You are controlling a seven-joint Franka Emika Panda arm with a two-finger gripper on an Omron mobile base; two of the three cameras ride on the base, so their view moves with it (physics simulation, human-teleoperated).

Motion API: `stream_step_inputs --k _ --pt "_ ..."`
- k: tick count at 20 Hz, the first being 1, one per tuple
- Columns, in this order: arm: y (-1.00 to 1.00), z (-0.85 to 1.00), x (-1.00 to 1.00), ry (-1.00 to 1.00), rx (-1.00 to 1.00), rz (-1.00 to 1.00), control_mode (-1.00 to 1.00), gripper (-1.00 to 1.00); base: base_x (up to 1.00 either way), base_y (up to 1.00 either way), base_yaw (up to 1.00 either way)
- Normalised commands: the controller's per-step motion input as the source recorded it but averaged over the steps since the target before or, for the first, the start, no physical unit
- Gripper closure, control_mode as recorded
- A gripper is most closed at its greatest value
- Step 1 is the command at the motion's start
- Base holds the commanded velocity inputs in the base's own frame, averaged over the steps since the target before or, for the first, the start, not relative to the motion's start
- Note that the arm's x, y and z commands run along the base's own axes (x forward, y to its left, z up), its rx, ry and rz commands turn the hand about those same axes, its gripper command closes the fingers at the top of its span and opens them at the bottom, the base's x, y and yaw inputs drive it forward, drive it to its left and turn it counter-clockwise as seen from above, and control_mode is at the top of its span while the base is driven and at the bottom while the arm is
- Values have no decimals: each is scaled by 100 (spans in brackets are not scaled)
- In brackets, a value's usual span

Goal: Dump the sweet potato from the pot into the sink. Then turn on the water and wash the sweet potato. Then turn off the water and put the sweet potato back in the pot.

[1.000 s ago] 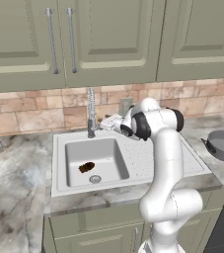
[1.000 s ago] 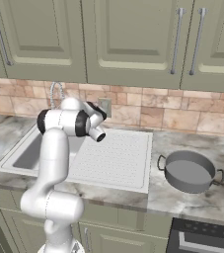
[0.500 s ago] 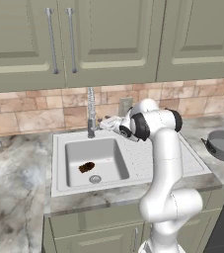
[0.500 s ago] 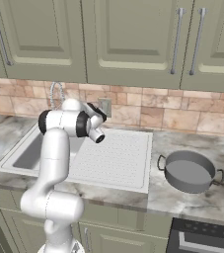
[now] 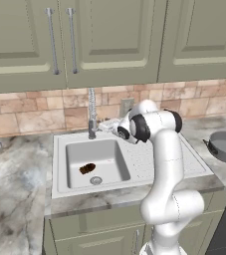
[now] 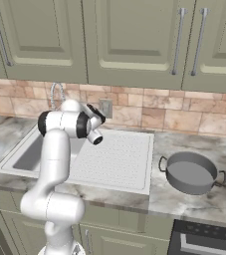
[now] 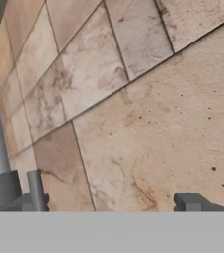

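Reaching toward the faucet (image 5: 91, 112) behind the sink (image 5: 62, 164), with the gripper (image 5: 106, 125) spread wide and holding nothing. Hovering just beside the faucet base, close to the small side lever (image 7: 36, 190), with the tiled backsplash (image 7: 133, 113) right ahead in the hand view and the chrome column rising at that view's left edge. Keeping the fingers (image 7: 190, 201) apart, most likely so that the lever can be nudged or straddled rather than pinched. Leaving the sweet potato (image 5: 87, 169) lying on the basin floor, near the round drain (image 5: 96, 180) and roughly under the spout, which looks like a sensible spot for rinsing once water is running. No stream showing yet. Resting the pot (image 6: 189, 172) upright and empty on the counter (image 6: 204, 204) to the right of the dotted drainboard (image 6: 119, 162), well apart from the basin, presumably parked there for the return step. Judging the dumping as done and the turning on of the water as the step in hand; the lever being small, slipping past it seems the main risk.
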Motion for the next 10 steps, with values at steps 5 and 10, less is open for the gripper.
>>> stream_step_inputs --k 5,10 --pt "18 -8 10 4 0 -6 -100 -100 0 0 0" --pt "7 -5 23 5 0 -7 -100 -100 0 0 0"
